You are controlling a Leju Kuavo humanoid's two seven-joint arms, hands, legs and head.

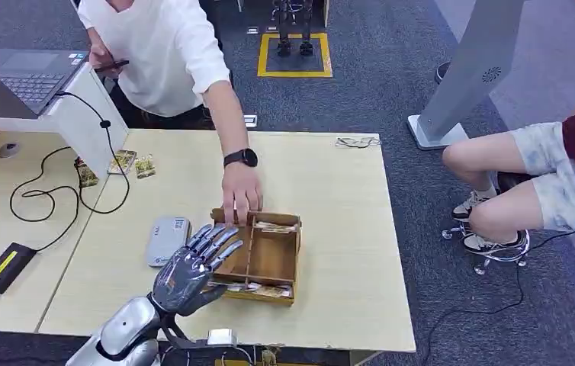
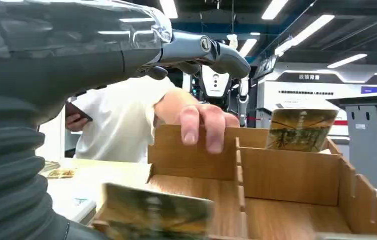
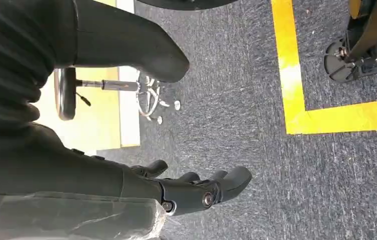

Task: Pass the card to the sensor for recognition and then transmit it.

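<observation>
My left hand (image 1: 193,267) hovers with fingers spread, holding nothing, over the wooden tray (image 1: 293,252) near the desk's front edge. The card (image 1: 258,288) at the tray's near wall looks thin, stiff and slick, so I'd pinch its upper edge.

Even, bright overhead illumination in the head view; the table (image 1: 330,191) is evenly lit, with only soft, short shadows beside the wooden tray (image 1: 269,255). In the left wrist view, ceiling light strips (image 2: 306,30) appear as bright streaks, with glare on the plastic-wrapped wrist cover (image 2: 101,20); the nearest card (image 2: 156,215) is strongly blurred, the far card (image 2: 299,129) moderately sharp. In the right wrist view the carpet (image 3: 236,100) is sharp and diffusely lit.
</observation>
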